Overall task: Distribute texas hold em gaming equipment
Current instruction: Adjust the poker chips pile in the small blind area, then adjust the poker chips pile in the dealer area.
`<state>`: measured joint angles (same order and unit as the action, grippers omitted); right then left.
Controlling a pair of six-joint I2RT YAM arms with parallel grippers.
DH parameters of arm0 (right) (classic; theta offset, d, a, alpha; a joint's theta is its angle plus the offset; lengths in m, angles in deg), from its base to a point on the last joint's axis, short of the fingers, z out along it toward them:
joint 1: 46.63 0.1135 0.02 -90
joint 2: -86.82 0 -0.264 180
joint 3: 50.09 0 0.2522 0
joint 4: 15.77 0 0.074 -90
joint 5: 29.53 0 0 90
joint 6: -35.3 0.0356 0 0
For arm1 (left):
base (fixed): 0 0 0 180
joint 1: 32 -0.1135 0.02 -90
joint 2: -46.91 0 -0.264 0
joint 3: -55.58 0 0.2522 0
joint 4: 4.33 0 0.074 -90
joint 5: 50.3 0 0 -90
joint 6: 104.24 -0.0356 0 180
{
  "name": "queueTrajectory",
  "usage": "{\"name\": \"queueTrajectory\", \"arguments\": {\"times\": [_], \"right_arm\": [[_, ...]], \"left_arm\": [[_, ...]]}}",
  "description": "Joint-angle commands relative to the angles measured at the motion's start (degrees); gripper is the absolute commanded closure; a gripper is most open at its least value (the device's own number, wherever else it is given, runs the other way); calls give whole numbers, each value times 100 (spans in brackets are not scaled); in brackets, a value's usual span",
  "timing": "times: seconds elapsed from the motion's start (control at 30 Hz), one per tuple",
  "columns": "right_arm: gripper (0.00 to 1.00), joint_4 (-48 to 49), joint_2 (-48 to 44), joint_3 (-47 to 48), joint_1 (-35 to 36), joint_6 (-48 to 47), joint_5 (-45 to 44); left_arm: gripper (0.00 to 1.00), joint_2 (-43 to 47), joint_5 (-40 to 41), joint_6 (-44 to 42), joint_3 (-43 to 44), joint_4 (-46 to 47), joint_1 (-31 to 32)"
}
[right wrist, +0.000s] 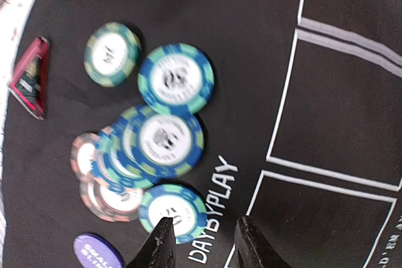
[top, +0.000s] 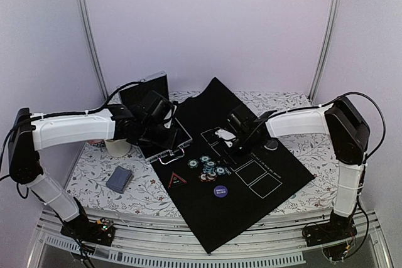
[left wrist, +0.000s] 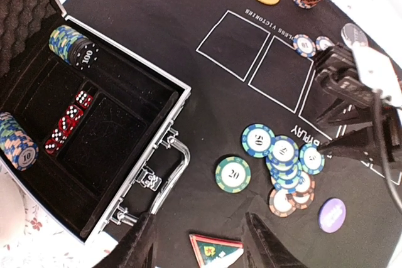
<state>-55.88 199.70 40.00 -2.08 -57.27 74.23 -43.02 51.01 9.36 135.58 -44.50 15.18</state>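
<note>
Left wrist view: left pincer [left wrist: 198,221] hangs spread beside the open silver case [left wrist: 125,51], which holds two chip stacks [left wrist: 69,42] and red dice [left wrist: 66,120]; right pincer [right wrist: 204,221] spread over teal chips [right wrist: 164,139].

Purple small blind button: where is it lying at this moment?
Top external view: the purple button lies on the black mat, just on the near side of the poker chip cluster, right of the red-edged triangle.

The table [top: 94,183], covered in a floral cloth, carries a black mat [top: 213,218] laid as a diamond across the middle. An open silver case [left wrist: 135,174] overlaps the mat's left corner. Left of the mat sit a white cup [top: 117,148] and, lower, a grey-blue deck of playing cards [top: 119,179].
</note>
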Motion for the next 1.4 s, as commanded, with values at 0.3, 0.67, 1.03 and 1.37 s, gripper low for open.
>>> {"name": "queueTrajectory", "arguments": {"times": [0.3, 0.67, 1.03, 1.37], "right_arm": [[69, -179, 21, 48, 284, 85, 565], [74, -479, 1244, 1462, -777, -228, -873], [76, -891, 1550, 1647, -1066, -496, -2289], [76, -1079, 1273, 1656, -1131, -689, -2897]], "left_arm": [[51, 256, 198, -105, -184, -92, -92], [51, 72, 129, -249, 18, -137, -172], [50, 2, 159, -408, 275, -354, -300], [50, 40, 176, -461, 280, -462, -384]]}}
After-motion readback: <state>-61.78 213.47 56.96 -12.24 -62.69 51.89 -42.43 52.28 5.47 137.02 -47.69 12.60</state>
